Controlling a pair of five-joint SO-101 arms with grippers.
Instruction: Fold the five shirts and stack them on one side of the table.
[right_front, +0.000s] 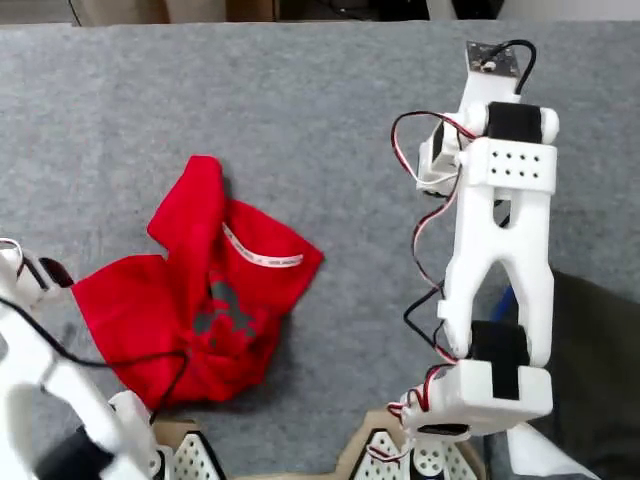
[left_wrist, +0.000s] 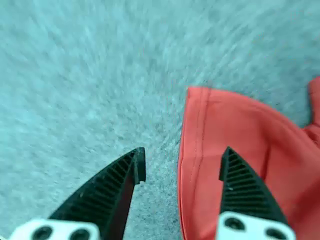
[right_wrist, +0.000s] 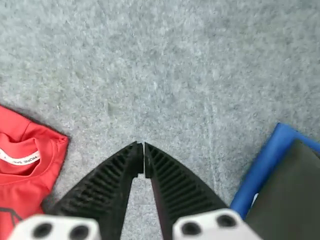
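Note:
A crumpled red shirt (right_front: 200, 310) lies on the grey table (right_front: 300, 120), left of centre, with its collar label facing up. My left gripper (left_wrist: 182, 160) is open just above the table, and the edge of the red shirt (left_wrist: 240, 135) lies between its fingers. The left arm (right_front: 40, 370) stands at the shirt's left side. My right gripper (right_wrist: 141, 148) is shut on nothing above bare felt, between the red shirt's collar (right_wrist: 25, 155) and a blue shirt (right_wrist: 265, 170). The right arm (right_front: 500, 200) stretches up the right half of the table.
A dark folded shirt (right_front: 600, 370) rests on the blue one (right_front: 505, 300) at the table's right edge, partly behind the right arm. The same dark shirt (right_wrist: 295, 200) appears in the right wrist view. The arm bases (right_front: 380, 455) stand along the near edge.

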